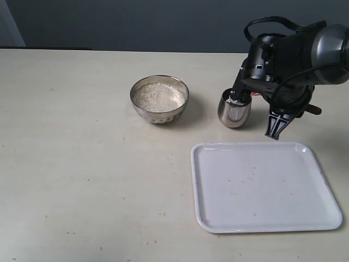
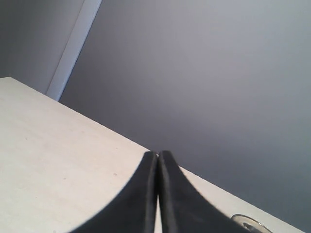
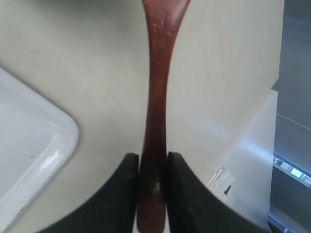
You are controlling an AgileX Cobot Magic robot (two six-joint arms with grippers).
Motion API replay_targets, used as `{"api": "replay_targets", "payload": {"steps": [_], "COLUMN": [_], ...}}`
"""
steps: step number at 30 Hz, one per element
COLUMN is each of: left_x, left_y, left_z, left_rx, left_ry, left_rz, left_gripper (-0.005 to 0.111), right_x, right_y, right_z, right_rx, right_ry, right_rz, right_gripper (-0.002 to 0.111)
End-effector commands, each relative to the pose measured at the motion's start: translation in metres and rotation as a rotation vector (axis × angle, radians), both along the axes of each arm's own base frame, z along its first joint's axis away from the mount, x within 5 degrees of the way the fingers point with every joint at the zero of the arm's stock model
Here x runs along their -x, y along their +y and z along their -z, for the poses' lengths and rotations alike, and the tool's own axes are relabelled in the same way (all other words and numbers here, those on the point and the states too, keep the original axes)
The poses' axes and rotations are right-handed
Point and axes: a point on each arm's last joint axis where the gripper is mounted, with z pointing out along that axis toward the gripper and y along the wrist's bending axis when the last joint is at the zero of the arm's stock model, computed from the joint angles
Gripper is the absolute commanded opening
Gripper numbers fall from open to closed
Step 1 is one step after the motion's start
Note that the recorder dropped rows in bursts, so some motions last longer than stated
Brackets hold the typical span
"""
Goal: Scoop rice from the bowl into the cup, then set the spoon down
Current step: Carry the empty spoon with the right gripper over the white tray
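Spoon (image 3: 156, 97), glossy reddish-brown wood, slender handle

Left gripper (image 2: 158, 158) closed, right gripper (image 3: 153, 162) around spoon (image 3: 156, 97)

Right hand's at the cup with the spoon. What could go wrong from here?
1. The right hand grips the spoon only by its thin handle; it may twist or slip.
2. The arm crowds the narrow cup; a nudge could tip it.
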Motion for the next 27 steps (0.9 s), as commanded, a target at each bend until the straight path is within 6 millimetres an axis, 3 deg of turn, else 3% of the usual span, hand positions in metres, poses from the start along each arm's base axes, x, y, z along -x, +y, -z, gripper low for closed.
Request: {"api": "replay_targets", "payload": {"steps": [1, 17, 27], "left_x": [0.000, 0.000, 0.000], "left_y": [0.000, 0.000, 0.000], "left_z": [-0.002, -0.002, -0.002], "left_rx": [-0.004, -0.004, -0.004], "left_ry": [-0.014, -0.014, -0.014], "left_rz": [-0.001, -0.001, -0.001], "left_gripper": [0.000, 0.000, 0.000], "right_x": [0.000, 0.008, 0.033], "right_y": [0.003, 0.006, 0.005], "right_z": [0.000, -0.001, -0.027], "right_rx": [0.001, -0.032, -0.237], "right_ry": [-0.031, -0.029, 0.066], "right_rz": [-0.012, 0.067, 0.200], "right_gripper": [-0.001, -0.001, -0.001]}}
